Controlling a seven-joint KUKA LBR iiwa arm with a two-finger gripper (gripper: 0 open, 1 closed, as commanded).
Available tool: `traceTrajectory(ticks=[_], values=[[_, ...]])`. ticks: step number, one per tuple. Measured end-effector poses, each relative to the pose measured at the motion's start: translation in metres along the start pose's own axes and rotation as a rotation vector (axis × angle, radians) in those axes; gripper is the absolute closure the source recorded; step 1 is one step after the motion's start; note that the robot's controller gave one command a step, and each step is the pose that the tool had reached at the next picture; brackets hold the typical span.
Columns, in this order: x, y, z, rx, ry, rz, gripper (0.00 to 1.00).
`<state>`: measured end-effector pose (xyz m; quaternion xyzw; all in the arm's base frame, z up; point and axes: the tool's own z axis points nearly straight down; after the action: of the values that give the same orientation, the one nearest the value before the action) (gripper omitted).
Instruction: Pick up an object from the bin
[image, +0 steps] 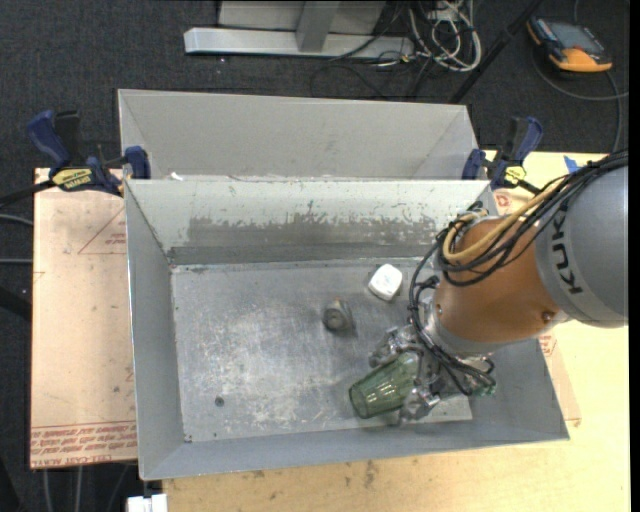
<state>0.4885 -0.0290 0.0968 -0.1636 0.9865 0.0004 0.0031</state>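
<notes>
A green see-through cup (378, 392) lies on its side near the bin's front wall, right of the middle. My gripper (412, 376) is down low right at the cup's right end, half hidden under the arm's orange cover. A white rounded block (385, 282) rests further back, just left of the arm. A small grey knob-like piece (337, 318) sits near the middle of the floor, left of the gripper.
The arm with its orange cover and cables hangs over the bin's right side and hides the floor beneath it. Bare scuffed floor stretches across the left half of the bin.
</notes>
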Motion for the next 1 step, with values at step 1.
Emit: traceTrajectory(ticks=[1], values=[[-0.0006, -0.0001, -0.0146, 0.0, 0.002, 0.001, 1.0]])
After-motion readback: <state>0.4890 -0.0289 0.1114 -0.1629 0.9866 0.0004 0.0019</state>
